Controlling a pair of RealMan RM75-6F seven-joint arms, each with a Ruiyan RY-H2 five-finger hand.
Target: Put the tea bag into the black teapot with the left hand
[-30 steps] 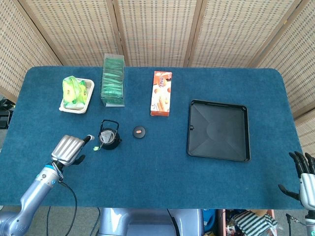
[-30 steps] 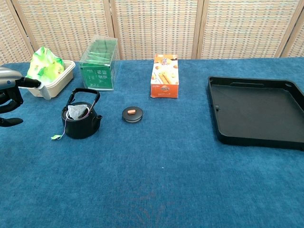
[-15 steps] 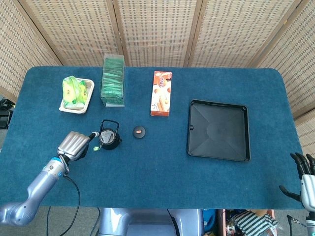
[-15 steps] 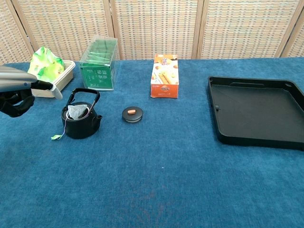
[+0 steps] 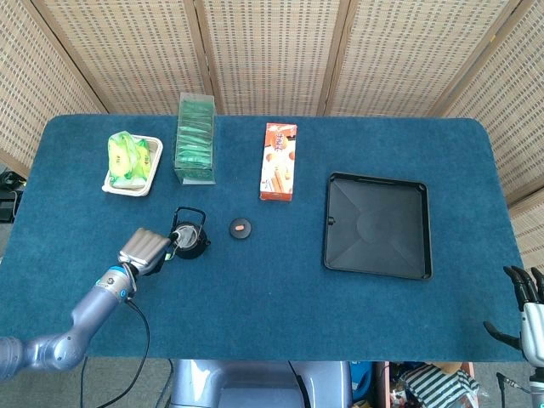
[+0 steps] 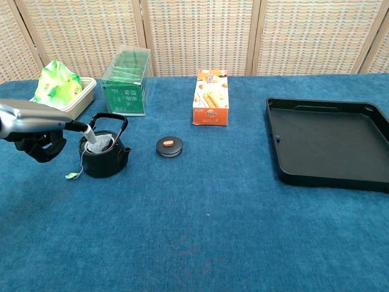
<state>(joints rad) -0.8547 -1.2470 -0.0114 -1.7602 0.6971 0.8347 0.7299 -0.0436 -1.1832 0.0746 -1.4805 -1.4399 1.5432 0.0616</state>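
The tea bag [image 6: 100, 143] sits in the open mouth of the black teapot [image 6: 104, 157], its string and green tag [image 6: 72, 176] hanging over the side onto the table [image 6: 200, 219]. The left hand [image 6: 37, 126] holds nothing; most fingers are curled, one fingertip [image 6: 89, 132] extended over the teapot rim. The right hand [image 5: 529, 310] hovers over the table edge, fingers apart.

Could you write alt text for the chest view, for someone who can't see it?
The robot's left hand reaches a fingertip to the tea bag sitting in an open black teapot on a blue table.
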